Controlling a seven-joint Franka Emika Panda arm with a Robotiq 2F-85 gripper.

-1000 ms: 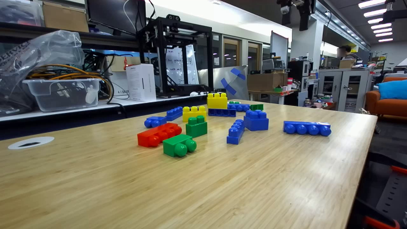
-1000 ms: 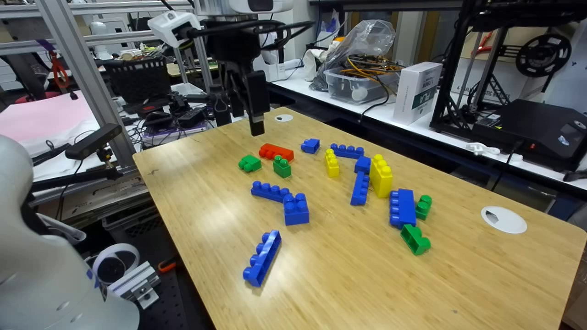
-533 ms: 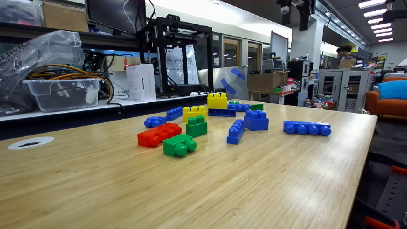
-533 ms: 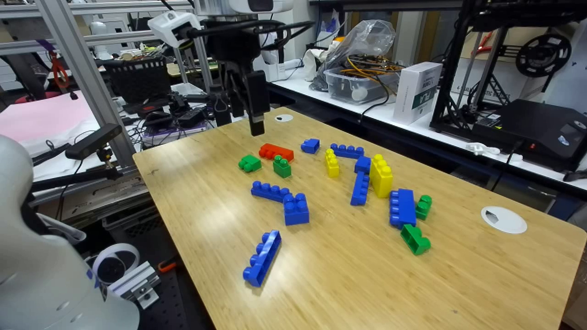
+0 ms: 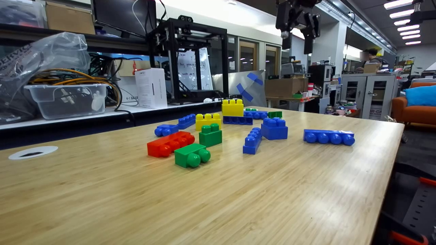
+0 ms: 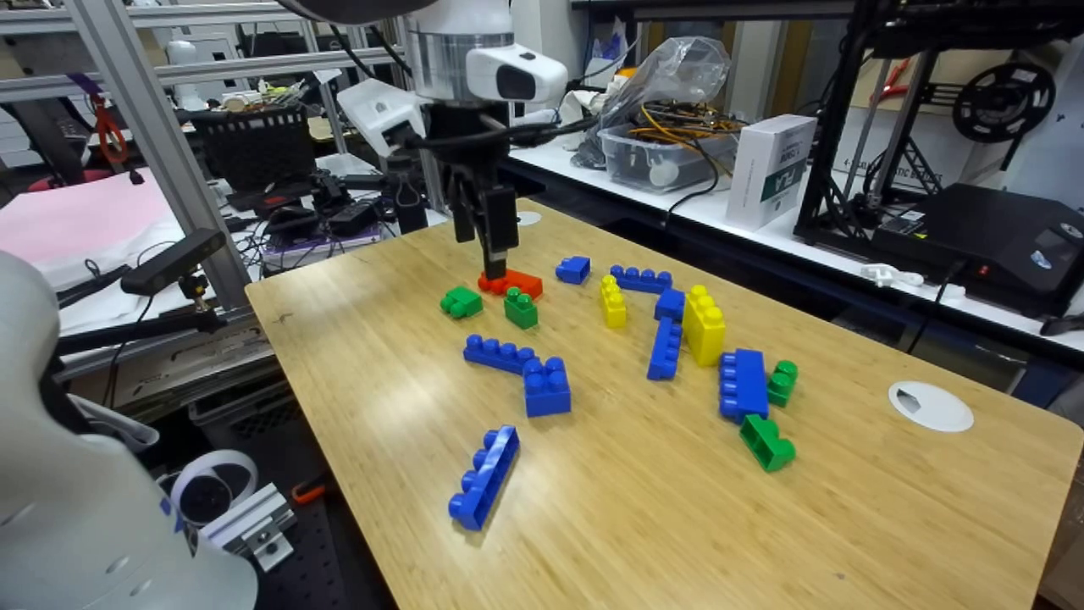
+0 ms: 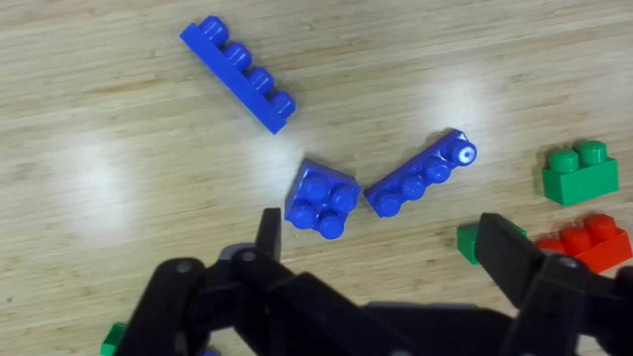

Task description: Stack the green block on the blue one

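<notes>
- Above wooden tabletop (image 5: 238,197), observe Robotiq gripper (image 5: 297,46) with fingers spread wide.
- On tabletop, note upright two-stud green brick (image 5: 210,137) near red brick (image 5: 167,144).
- Apart from green brick, note four-stud blue brick (image 7: 323,200) just beside narrow blue brick (image 7: 413,187).

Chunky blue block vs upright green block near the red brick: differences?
The chunky blue block is wider, with four studs in two rows; the upright green block has two in one row. In the wrist view a gripper finger partly hides the green block; the blue block shows whole. Both stand on the table, studs up.
</notes>
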